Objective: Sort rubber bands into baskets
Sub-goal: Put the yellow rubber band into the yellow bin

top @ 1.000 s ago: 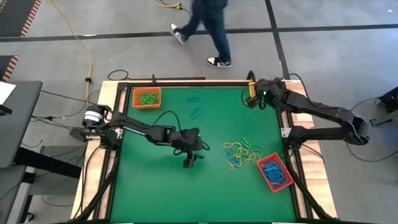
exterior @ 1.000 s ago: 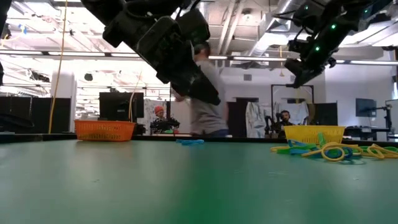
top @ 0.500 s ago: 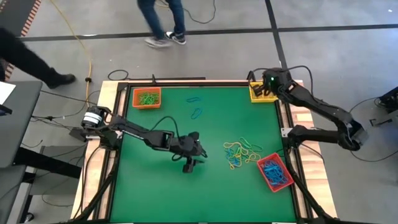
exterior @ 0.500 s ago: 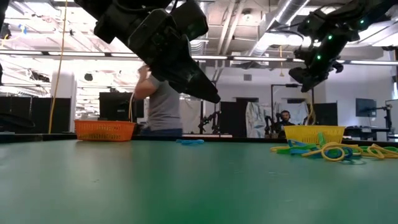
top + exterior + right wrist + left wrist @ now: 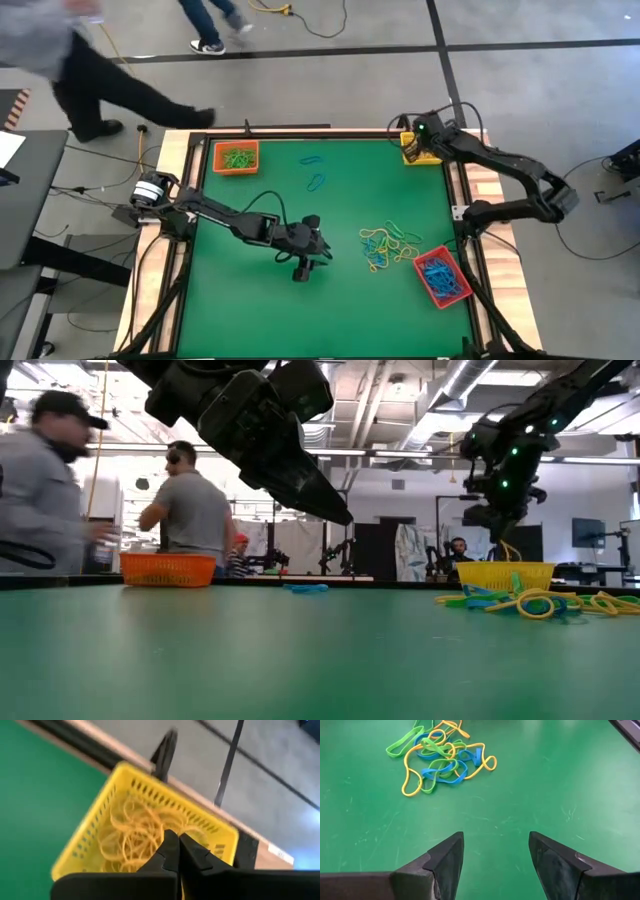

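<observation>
1. The right gripper hangs over the yellow basket at the table's far right corner, fingers clenched; whether a band is pinched I cannot tell.
2. The left gripper, fingers spread and empty, faces the mixed rubber bands near the table's middle.
3. Risk: the tangle may lift several colours together, spoiling the sort.
</observation>
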